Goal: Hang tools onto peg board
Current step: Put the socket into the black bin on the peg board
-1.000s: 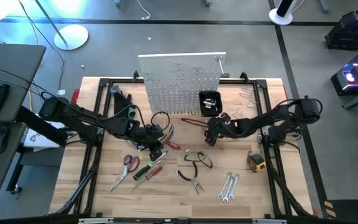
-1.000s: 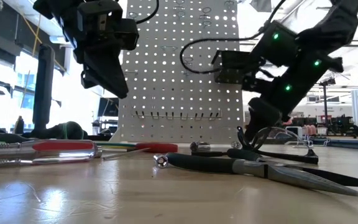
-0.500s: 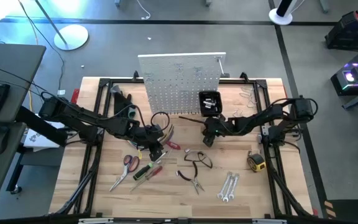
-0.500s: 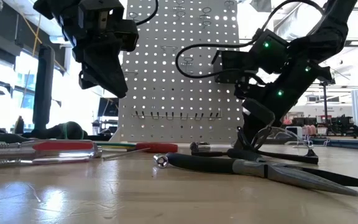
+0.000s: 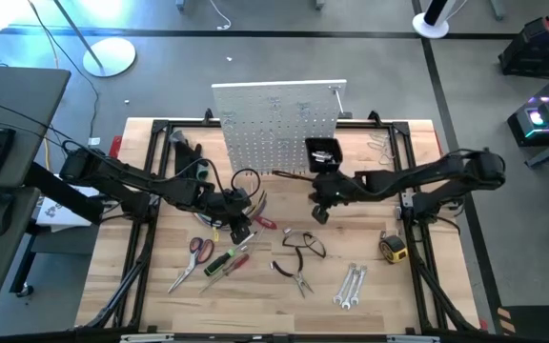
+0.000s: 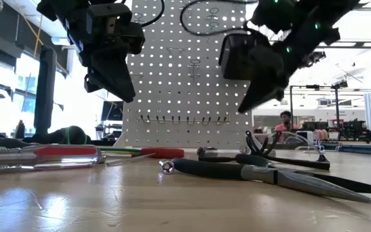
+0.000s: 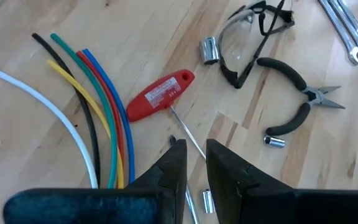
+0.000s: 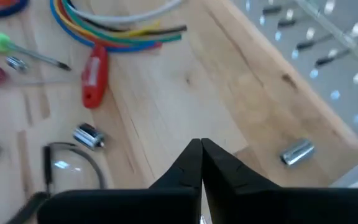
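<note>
The white peg board stands at the table's far side with a black bin on it. Tools lie on the wood: red scissors, a green screwdriver, a red screwdriver, black pliers, wrenches and a yellow tape measure. My left gripper hangs above the red screwdriver's shaft, its fingers a narrow gap apart and holding nothing. My right gripper is shut on nothing, raised above the wood in front of the board.
A curved bundle of coloured cables lies beside the red screwdriver. Clear safety glasses and small metal sockets are scattered between the tools. A black metal frame borders the table. Bare wood lies under the right gripper.
My right gripper has risen from the table near the pliers to about halfway up the peg board. It has tipped closer to level and has shut with nothing between its fingers. The tools lie where they did.
</note>
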### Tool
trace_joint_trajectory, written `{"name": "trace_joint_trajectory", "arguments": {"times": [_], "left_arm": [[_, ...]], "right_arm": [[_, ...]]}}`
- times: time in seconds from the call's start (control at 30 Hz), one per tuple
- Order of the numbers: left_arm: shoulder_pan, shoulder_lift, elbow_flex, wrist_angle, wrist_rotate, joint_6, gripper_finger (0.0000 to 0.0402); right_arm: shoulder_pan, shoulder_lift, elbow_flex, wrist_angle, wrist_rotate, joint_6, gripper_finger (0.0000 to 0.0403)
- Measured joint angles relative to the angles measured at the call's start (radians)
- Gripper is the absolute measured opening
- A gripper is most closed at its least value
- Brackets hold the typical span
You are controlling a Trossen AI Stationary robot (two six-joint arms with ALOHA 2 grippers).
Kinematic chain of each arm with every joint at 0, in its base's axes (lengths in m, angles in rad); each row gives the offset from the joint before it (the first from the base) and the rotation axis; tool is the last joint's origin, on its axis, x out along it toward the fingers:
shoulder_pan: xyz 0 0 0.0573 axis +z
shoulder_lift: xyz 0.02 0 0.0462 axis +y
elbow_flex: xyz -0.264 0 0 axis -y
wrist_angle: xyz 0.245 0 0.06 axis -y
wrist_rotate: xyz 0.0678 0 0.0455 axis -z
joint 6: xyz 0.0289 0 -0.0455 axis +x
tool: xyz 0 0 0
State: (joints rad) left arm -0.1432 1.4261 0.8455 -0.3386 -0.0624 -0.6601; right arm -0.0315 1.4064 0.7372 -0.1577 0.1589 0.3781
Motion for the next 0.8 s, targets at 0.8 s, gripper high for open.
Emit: {"name": "trace_joint_trajectory", "arguments": {"times": [0.8], "left_arm": [[-0.001,0.000,0.000,-0.001,-0.001,0.036,0.0054]], "right_arm": [[0.056,-0.025,0.000,-0.104,-0.109,0.094,0.0000]]}}
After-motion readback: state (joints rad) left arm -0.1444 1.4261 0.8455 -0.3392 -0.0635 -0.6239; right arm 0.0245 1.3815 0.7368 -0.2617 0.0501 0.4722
